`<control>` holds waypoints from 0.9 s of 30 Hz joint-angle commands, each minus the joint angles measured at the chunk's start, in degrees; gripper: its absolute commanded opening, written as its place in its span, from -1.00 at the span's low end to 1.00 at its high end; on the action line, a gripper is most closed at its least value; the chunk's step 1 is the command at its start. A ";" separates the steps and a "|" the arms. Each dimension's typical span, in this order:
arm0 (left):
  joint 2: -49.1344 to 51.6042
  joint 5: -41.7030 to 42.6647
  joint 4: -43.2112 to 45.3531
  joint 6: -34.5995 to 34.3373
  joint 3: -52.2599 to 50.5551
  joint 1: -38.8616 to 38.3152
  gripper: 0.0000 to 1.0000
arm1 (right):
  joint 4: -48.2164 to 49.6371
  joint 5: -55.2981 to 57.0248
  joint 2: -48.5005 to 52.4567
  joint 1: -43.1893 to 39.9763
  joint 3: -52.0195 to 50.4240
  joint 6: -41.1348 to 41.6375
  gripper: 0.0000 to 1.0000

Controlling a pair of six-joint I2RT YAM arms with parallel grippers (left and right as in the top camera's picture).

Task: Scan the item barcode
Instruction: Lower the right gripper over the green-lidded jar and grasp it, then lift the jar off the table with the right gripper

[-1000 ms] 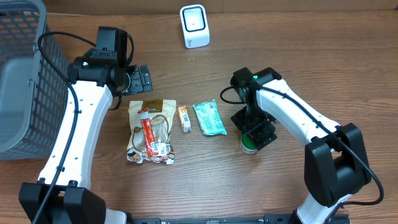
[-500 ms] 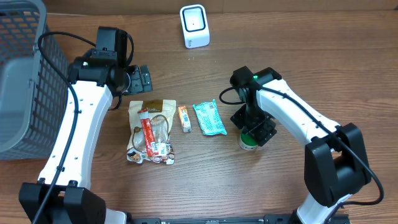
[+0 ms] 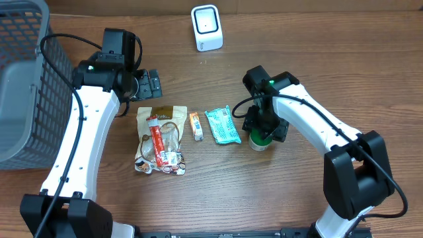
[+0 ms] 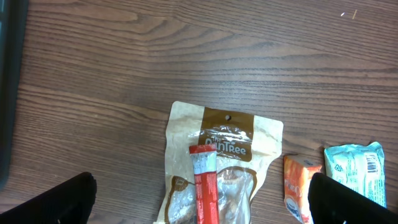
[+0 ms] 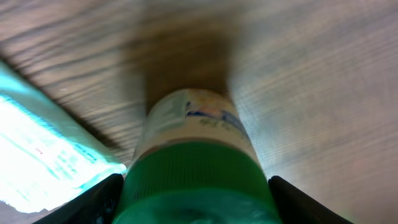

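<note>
Bottle: We see a small bottle with a green cap standing on the table, at the right end of the row of snacks.
Right gripper: The right gripper is down over the bottle. Its fingers sit close on each side of the cap. We cannot tell if they squeeze it.
Beside it: A blue-green packet lies just left, then a small orange pack, then a brown pouch.
Left gripper: The left gripper hangs near the pouch's far end, fingers wide, holding nothing.
Scanner: We see a white scanner at the far edge.
Basket: A grey basket sits at the left.
</note>
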 commanded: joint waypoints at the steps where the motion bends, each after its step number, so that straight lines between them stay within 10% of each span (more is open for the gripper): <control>1: 0.31 0.28 0.07 -0.79 1.05 -0.39 0.99 | 1.68 1.84 0.04 0.11 -0.35 -11.93 0.48; 13: 0.31 0.28 0.07 -0.79 1.05 -0.39 1.00 | 4.46 2.12 0.04 0.11 -0.17 -13.53 0.48; 27: 0.31 0.28 0.04 -0.79 1.05 -0.39 1.00 | -3.69 0.04 0.04 0.11 3.67 -11.80 1.00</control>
